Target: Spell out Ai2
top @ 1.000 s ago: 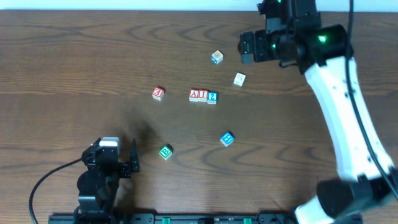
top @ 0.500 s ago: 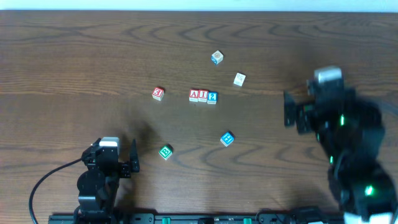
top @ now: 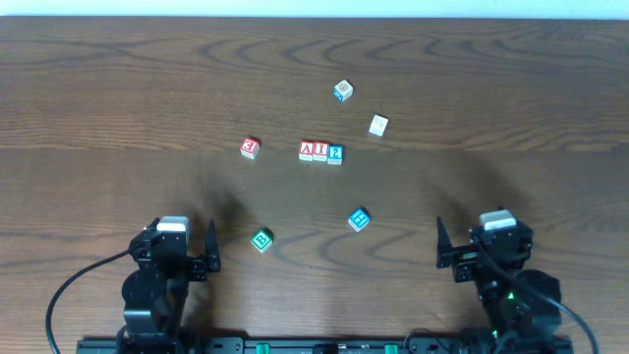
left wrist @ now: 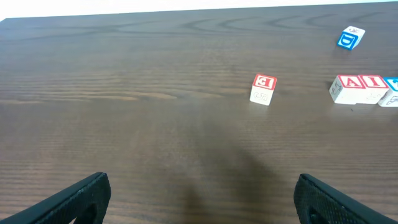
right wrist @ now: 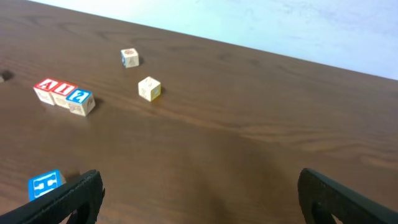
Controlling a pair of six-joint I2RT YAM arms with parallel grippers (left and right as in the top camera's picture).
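Three white blocks stand touching in a row at the table's middle: the red A [top: 307, 150], the red I [top: 320, 150] and the blue 2 [top: 335, 153], reading Ai2 from left to right. The left wrist view shows the A [left wrist: 348, 88], I [left wrist: 372, 86] and 2 [left wrist: 392, 91] at its right edge. In the right wrist view the A [right wrist: 46, 89], I [right wrist: 62, 94] and 2 [right wrist: 81, 101] lie far left. My left gripper [top: 179, 244] [left wrist: 199, 199] sits open near the front edge. My right gripper [top: 484, 242] [right wrist: 199, 196] is open at the front right. Both are empty and far from the row.
A red E block [top: 250, 147] [left wrist: 263, 89] lies left of the row. A blue H block [top: 359, 219] [right wrist: 45, 185] and a green block [top: 261, 240] lie nearer the front. Two more blocks [top: 342, 90] [top: 378, 125] sit behind the row.
The right arm has swung back from the far right of the table to the front edge, its gripper still open. The left arm and all blocks have stayed put.
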